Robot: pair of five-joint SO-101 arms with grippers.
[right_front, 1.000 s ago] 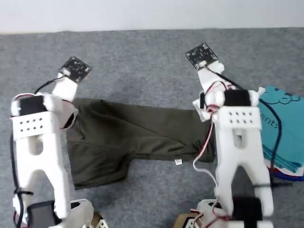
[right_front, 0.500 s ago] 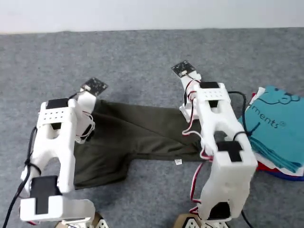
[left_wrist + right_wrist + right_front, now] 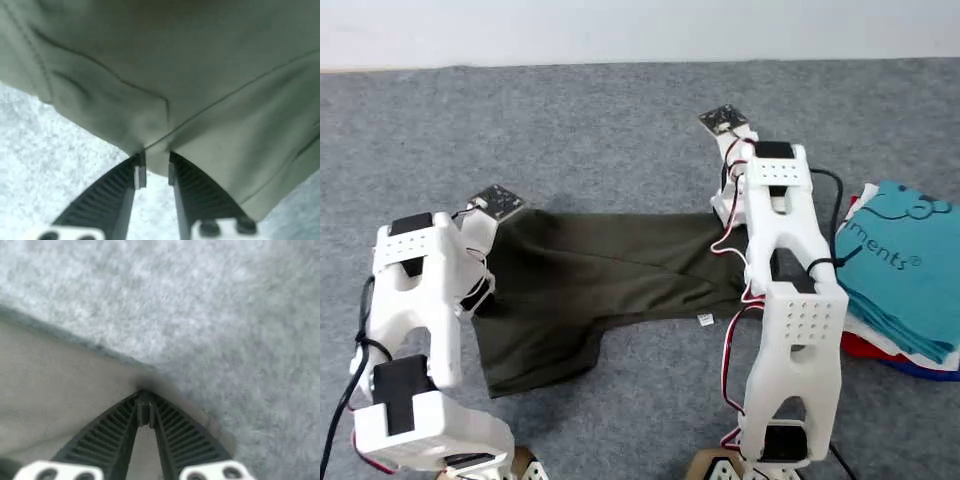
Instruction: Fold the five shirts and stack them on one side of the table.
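Note:
A dark olive shirt (image 3: 600, 285) lies spread across the middle of the grey table, one sleeve toward the front left. In the left wrist view my left gripper (image 3: 152, 167) is part open, over a fold of the olive shirt (image 3: 200, 100) at its edge. In the right wrist view my right gripper (image 3: 145, 407) is shut on the shirt's hem (image 3: 60, 390), low over the carpet. From above, the left arm (image 3: 415, 275) stands over the shirt's left side. The right arm (image 3: 775, 215) is over its far right corner.
A stack of folded shirts sits at the right edge, a teal one (image 3: 900, 255) on top with red and blue ones (image 3: 880, 355) beneath. Grey carpet (image 3: 570, 130) covers the table behind the shirt. Both arm bases stand at the front edge.
Both arms have shifted. Its far right corner has been pulled toward the back of the table, so the top edge now lies straighter. The left arm has swung back left.

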